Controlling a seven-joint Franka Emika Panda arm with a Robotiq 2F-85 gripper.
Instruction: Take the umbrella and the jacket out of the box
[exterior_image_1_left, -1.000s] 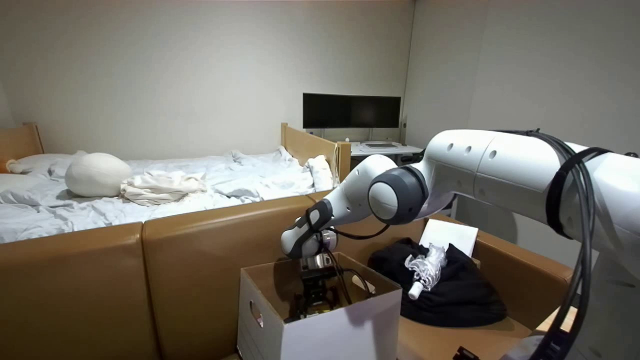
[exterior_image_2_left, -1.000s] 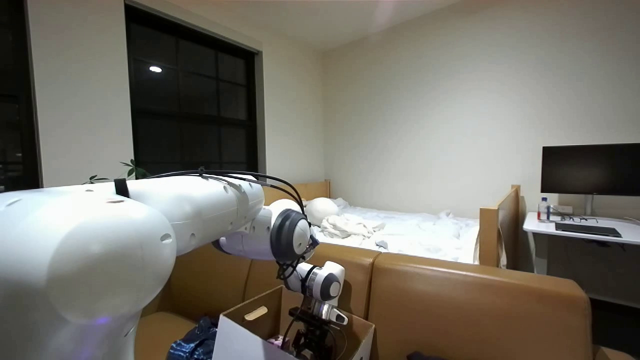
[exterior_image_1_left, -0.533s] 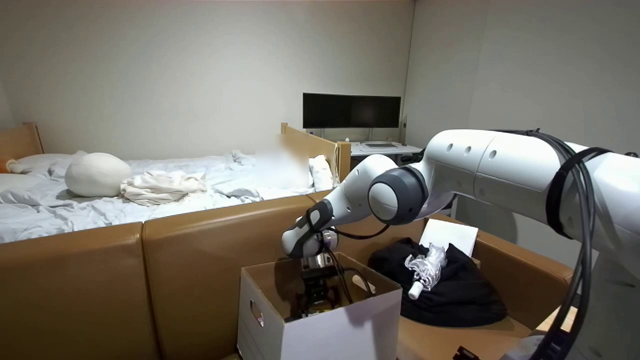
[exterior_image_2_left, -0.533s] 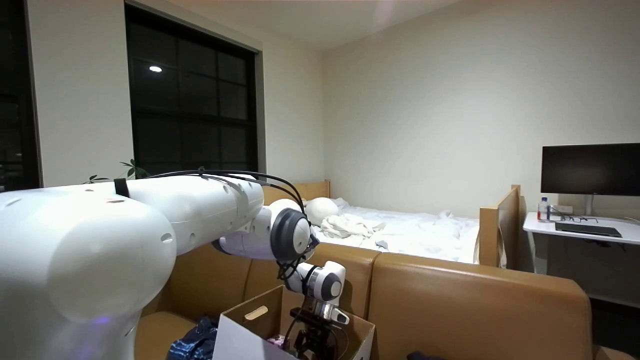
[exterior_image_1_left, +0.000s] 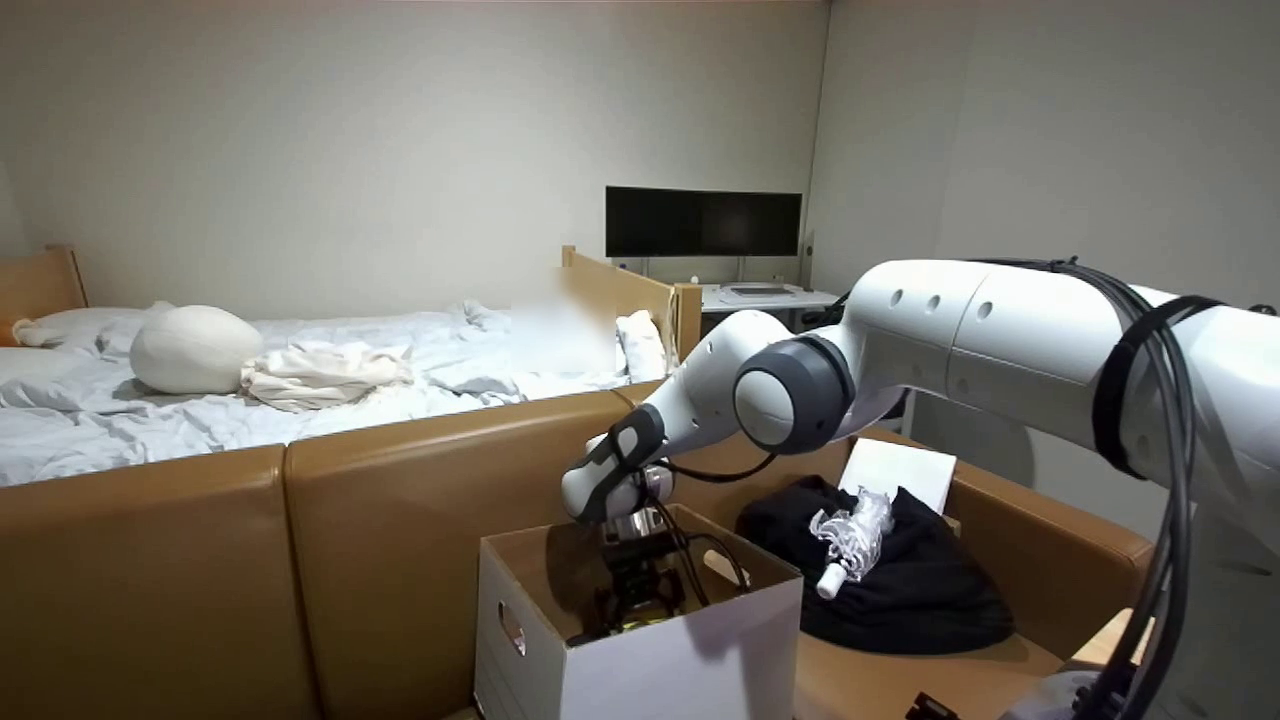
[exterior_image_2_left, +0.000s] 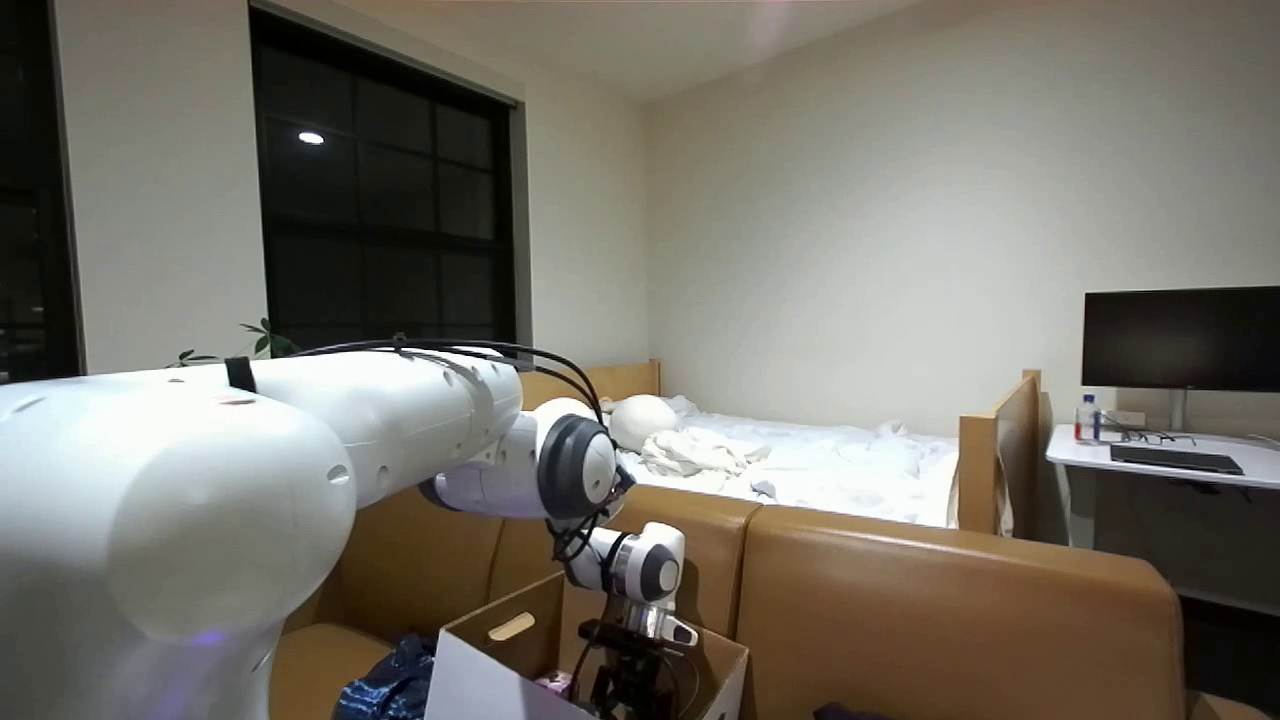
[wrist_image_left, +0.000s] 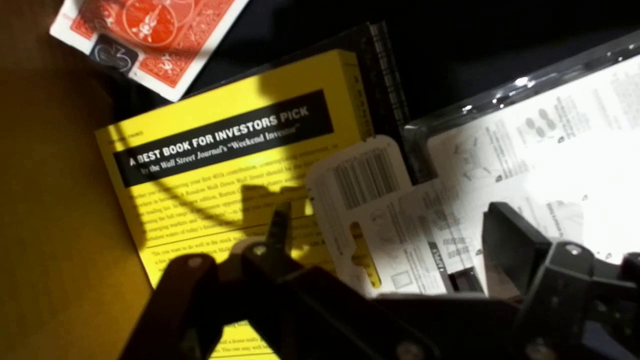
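Note:
In an exterior view the white-sided box (exterior_image_1_left: 690, 660) stands on the sofa, its brown inner faces showing. My gripper (wrist_image_left: 387, 205) reaches down inside it, and its tips are out of frame in one exterior view. The wrist view shows the fingers (wrist_image_left: 515, 245) wide apart and holding nothing, over white printed packaging (wrist_image_left: 400, 250) and a yellow book (wrist_image_left: 225, 150). Outside the box, the black jacket (exterior_image_1_left: 920, 610) lies heaped on the sofa seat. On top of it rests the folded umbrella (exterior_image_1_left: 855, 540), clear with a white handle.
Red-backed playing cards (wrist_image_left: 165, 30) lie beside the book, with dark material (wrist_image_left: 460, 30) behind. A shiny blue item (exterior_image_2_left: 390, 685) sits against the box's outside. The sofa backrest (exterior_image_1_left: 430, 540) rises close behind the box; a white panel (exterior_image_1_left: 905, 475) leans behind the jacket.
The arm has shifted only very slightly, and the gripper stays down in the box. The umbrella and the jacket have not moved.

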